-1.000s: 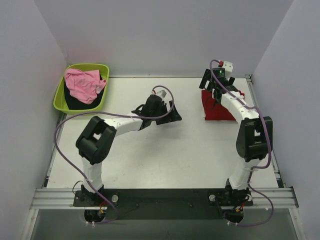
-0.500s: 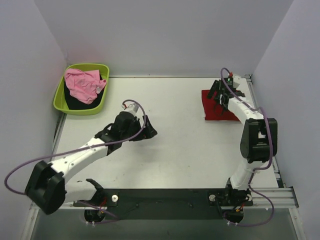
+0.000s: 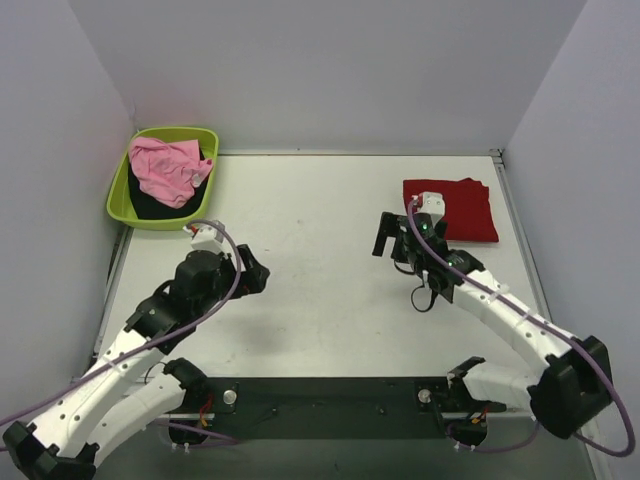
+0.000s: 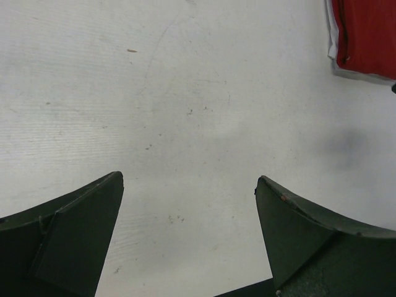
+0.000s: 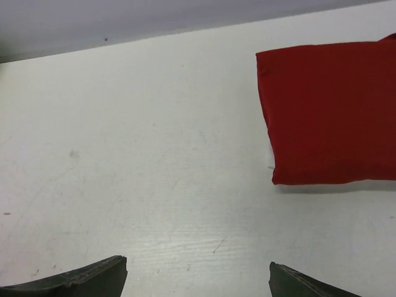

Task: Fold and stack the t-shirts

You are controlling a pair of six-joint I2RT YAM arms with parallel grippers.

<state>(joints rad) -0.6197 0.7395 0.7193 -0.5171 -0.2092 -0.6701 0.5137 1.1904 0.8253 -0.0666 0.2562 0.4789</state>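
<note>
With the left tool (image 4: 189, 179) and right tool (image 5: 198, 260) both gaping empty over the tabletop (image 3: 320, 320), the pink t-shirt (image 3: 165, 168) is waiting crumpled in the green tub (image 3: 120, 205), far left. I'd be pinching its top layer only, sparing the black t-shirt (image 3: 150, 207) beneath. The folded red t-shirt (image 3: 455, 208), far right, is lying flat, long axis running left-right.

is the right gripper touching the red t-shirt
Apart. In the right wrist view the right gripper is open, and bare table lies between its fingertips and the folded red t-shirt.
</note>
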